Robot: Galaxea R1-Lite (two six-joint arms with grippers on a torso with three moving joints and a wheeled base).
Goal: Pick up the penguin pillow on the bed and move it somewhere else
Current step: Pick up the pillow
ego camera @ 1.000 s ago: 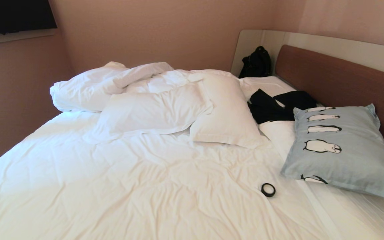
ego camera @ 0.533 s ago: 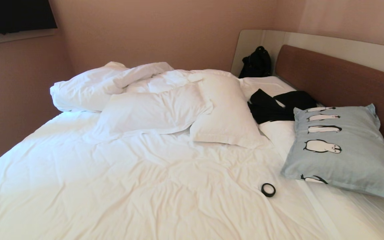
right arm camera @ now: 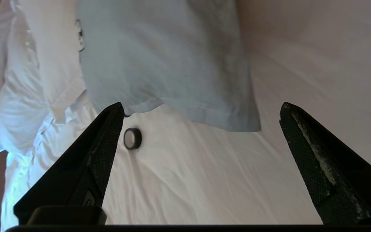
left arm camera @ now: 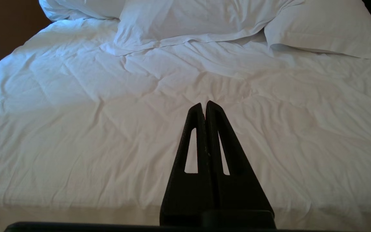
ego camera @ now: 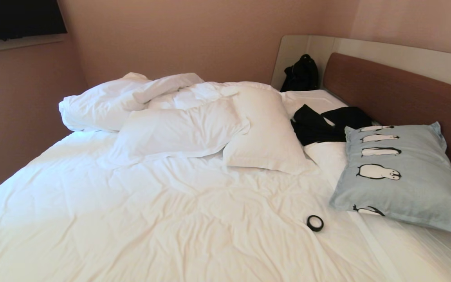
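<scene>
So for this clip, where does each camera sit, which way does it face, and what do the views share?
Head: high, looking down across the white-sheeted bed to the pale blue penguin pillow; no arm shows.
Left wrist: low over the bed's near edge, behind the shut left gripper.
Right wrist: above the pillow's flanged edge, behind the open right gripper.
Head and right wrist share the pillow and the small black ring.
</scene>
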